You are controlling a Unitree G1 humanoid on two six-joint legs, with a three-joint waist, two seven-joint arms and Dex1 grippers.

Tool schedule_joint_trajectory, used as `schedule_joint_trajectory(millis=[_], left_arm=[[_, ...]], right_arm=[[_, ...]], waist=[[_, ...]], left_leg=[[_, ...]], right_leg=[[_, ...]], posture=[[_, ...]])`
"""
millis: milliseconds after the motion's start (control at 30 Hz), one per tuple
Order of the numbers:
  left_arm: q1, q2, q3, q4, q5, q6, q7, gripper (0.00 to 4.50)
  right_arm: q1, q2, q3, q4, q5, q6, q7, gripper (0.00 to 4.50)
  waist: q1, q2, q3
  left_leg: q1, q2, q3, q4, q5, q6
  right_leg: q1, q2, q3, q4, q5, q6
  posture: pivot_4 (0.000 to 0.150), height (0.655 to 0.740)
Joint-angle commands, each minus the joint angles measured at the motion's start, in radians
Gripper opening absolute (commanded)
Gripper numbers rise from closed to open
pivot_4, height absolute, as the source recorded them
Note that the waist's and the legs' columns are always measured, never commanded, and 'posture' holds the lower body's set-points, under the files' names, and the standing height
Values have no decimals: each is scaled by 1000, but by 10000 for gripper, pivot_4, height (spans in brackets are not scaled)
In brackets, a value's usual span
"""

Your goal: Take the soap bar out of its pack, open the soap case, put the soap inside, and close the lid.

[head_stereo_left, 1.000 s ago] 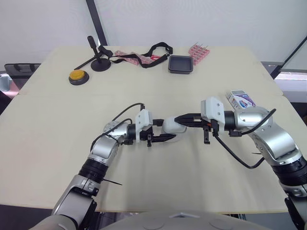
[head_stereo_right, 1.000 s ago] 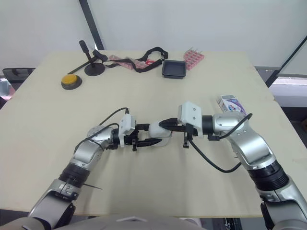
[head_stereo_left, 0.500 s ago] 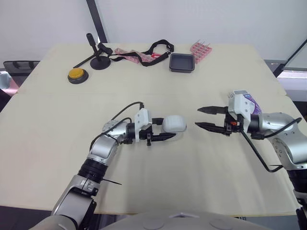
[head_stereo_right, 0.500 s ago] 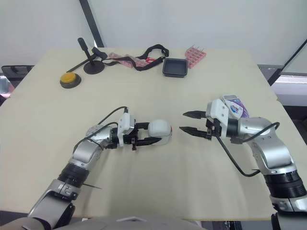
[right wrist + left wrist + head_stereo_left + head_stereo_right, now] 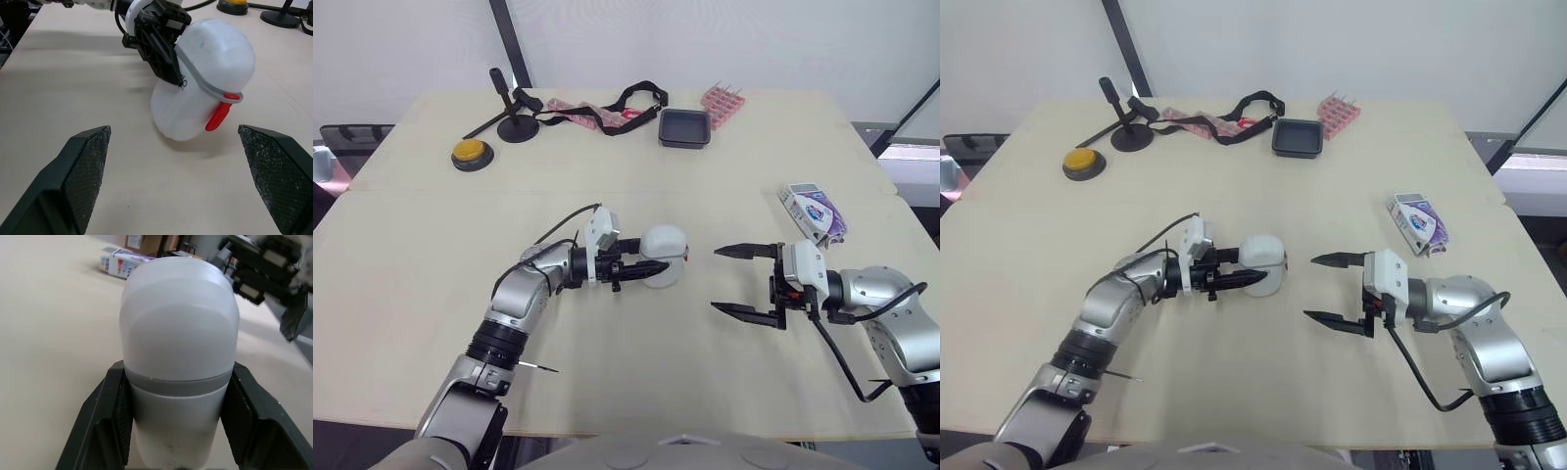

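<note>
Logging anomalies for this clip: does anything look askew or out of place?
The white oval plastic soap case sits tilted in the left gripper, its red latch pointing down. Nothing looks spilled or damaged.

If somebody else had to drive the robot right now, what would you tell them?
Left end effector: shut on the white rounded plastic soap case, which is tilted just above the beige table.
Right end effector: open, holding nothing, facing the case across a gap.
White and purple cardboard soap pack: lying on the table at the robot's right, touched by neither.
Done: case gripped; lid looks closed.
Left: take soap out, open case, put soap in, close lid.
</note>
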Motion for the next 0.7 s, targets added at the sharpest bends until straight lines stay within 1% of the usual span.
schedule_joint_trajectory(millis=[33, 100, 167, 233, 300, 433, 533, 667, 700], left_arm=[[-40, 23, 47, -64, -111, 256, 51, 19088], [-65, 26, 82, -60, -184, 439, 96, 19088], [-99, 25, 118, -36, -248, 669, 161, 19088], [-122, 8, 157, -9, -289, 824, 208, 19088], [-142, -27, 216, 32, -301, 928, 269, 19088], [-168, -80, 296, 111, -255, 1002, 386, 19088], [-162, -73, 274, 127, -230, 1004, 414, 19088], [-146, -48, 216, 117, -217, 974, 397, 19088], [-144, -39, 198, 114, -215, 957, 386, 24087]], right_arm=[[3, -6, -18, 0, 12, -25, 12, 44863], [7, -6, -16, 3, 17, -22, 15, 44863], [19, -4, -13, 2, 24, -14, 18, 44863], [28, -3, -8, 3, 24, -12, 20, 44863], [33, -1, -6, 7, 21, -14, 21, 44863], [38, 0, -7, 13, 15, -14, 15, 44863], [45, -4, -8, 11, 15, -11, 16, 44863], [45, -7, -7, 10, 12, -9, 15, 44863], [43, -7, -7, 11, 11, -8, 15, 44992]], waist=[[0, 0, 0], [-1, 0, 0], [1, 0, 0], [2, 0, 0], [3, 0, 0], [4, 0, 0], [4, 0, 0], [4, 0, 0], [4, 0, 0]], left_leg=[[0, 0, 0, 0, 0, 0], [0, 0, 0, 0, 0, 0], [0, 0, 0, 0, 0, 0], [0, -1, 0, 0, 0, -1], [0, -1, 0, 0, 0, -1], [-1, -1, -1, 0, 0, -1], [-1, -1, -2, 0, 0, -1], [0, -1, -3, 0, 0, -1], [1, -1, -3, 0, 0, 0]], right_leg=[[0, 0, 0, 0, 0, 0], [0, 0, 0, 0, 0, 0], [0, 0, 0, 0, 0, 0], [0, 0, 0, 0, 0, 0], [0, 0, 0, -1, 0, 0], [2, 0, 0, -3, 0, 0], [4, 0, -1, -5, 0, 0], [5, 0, -2, -6, 0, 0], [6, 0, -2, -6, 0, 0]], posture=[[1500, 7400], [1500, 7400], [1500, 7400], [1500, 7400], [1500, 7400], [1500, 7400], [1500, 7400], [1500, 7400], [1500, 7400]])
